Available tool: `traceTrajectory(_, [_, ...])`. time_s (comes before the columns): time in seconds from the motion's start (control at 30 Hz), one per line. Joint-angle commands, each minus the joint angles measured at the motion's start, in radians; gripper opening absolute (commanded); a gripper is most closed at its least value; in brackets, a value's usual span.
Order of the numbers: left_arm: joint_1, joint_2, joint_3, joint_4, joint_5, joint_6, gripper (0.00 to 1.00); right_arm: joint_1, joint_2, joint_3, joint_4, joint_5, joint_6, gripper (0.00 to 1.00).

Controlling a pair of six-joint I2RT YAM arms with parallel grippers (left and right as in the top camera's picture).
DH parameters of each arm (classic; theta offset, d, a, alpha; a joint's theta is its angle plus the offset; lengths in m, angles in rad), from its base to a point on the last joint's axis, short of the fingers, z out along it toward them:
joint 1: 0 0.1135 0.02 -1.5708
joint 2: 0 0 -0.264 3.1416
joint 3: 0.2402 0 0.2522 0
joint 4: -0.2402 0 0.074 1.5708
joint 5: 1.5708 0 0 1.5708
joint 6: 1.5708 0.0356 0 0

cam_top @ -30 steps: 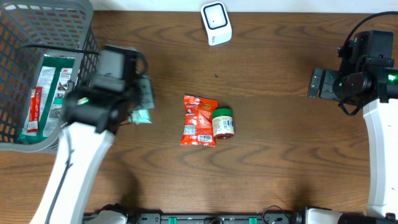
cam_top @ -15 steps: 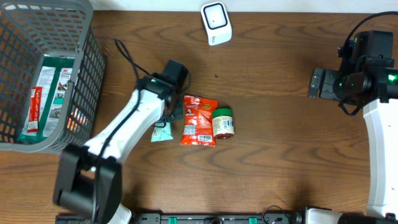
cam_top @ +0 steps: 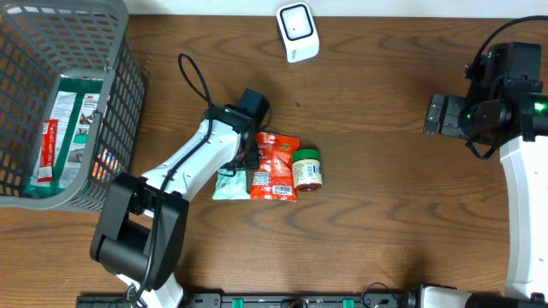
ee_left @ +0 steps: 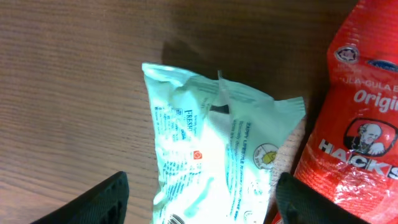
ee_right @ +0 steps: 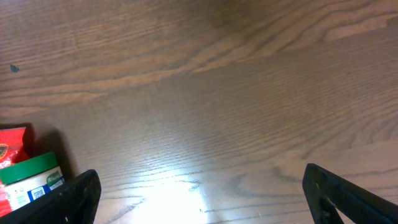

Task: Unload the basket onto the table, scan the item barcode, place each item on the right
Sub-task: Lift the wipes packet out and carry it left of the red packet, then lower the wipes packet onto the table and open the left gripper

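Observation:
A pale mint-green packet [cam_top: 229, 184] [ee_left: 217, 149] lies flat on the wooden table, its right edge against a red Hacks candy packet [cam_top: 274, 167] [ee_left: 360, 124]. My left gripper [cam_top: 242, 164] [ee_left: 202, 202] hovers just over the mint packet, open. Its dark fingers [ee_left: 106, 199] stand apart on either side and nothing is pinched. The white barcode scanner [cam_top: 297, 32] sits at the table's back edge. At the right side my right gripper [cam_top: 445, 114] [ee_right: 205, 193] is open over bare wood, holding nothing.
A small green-lidded jar [cam_top: 306, 168] [ee_right: 31, 180] stands against the red packet's right side. A grey plastic basket [cam_top: 128, 77] at the far left holds more packets. The left arm stretches from the front edge across the table's left-middle.
The left arm swung from the basket to the table's middle carrying the mint packet, set it down beside the red packet and opened its jaws. The right arm stayed still.

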Motion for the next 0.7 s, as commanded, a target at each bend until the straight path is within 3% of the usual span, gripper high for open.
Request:
traceTrajectory(0.0, [0.012,-0.01,0.043,-0.022,0.005,0.055,0.77,-0.002,-0.001,0.01,0.002,0.009,0.015,0.99])
traceTrajectory(0.1, [0.027,-0.046,0.076,-0.046,0.057,0.054,0.75,-0.002,-0.001,0.01,0.002,0.009,0.015,0.99])
traceTrajectory(0.13, [0.032,-0.057,0.076,-0.043,0.07,0.053,0.62,-0.002,-0.001,0.01,0.002,0.009,0.014,0.99])
traceTrajectory(0.17, [0.035,-0.069,0.076,-0.043,0.079,0.053,0.31,-0.002,-0.001,0.01,0.002,0.009,0.014,0.99])
traceTrajectory(0.27, [0.036,-0.074,0.075,-0.043,0.08,0.051,0.14,-0.002,-0.001,0.01,0.002,0.009,0.015,0.99])
traceTrajectory(0.53, [0.035,-0.048,-0.008,-0.03,0.086,-0.034,0.14,-0.002,-0.001,0.01,0.002,0.009,0.014,0.99])
traceTrajectory(0.67, [0.035,-0.039,-0.082,0.055,0.137,-0.044,0.14,-0.002,-0.001,0.01,0.002,0.009,0.015,0.99])
